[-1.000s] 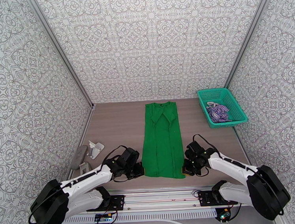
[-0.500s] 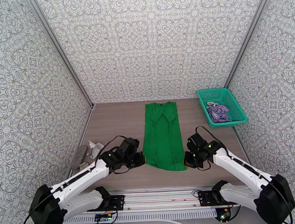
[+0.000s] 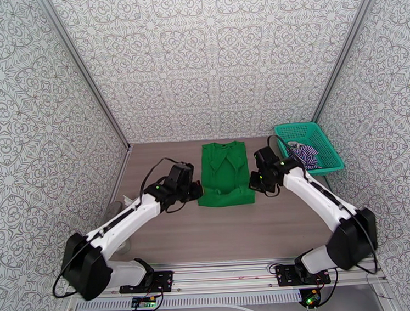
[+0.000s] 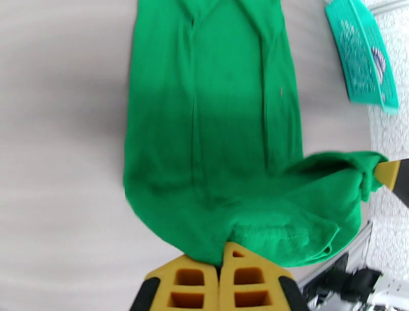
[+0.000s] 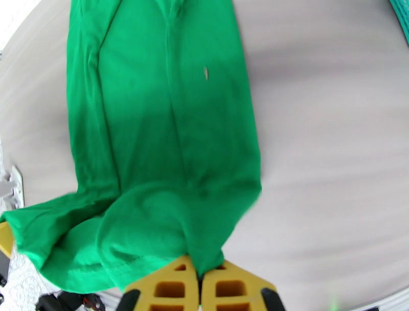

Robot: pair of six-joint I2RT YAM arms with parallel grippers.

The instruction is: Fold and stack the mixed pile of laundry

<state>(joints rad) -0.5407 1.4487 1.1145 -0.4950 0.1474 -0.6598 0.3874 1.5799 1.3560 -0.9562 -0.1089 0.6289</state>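
Top view: high, near side, looking down-forward. Wrist views: close, facing forward. All share green cloth [image 3: 225, 177].

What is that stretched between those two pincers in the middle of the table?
The green cloth. The left pincer and right pincer each clamp a corner of its hem, which spans the gap in the top view.

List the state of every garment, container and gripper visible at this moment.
green cloth: flat on the table, near end lifted and doubled back over the rest, held at both corners.
left gripper: jaws shut on the cloth's left hem corner.
right gripper: jaws shut on the cloth's right hem corner.
teal basket: upright at the far right corner.
striped shirt: crumpled, unfolded, inside the basket.
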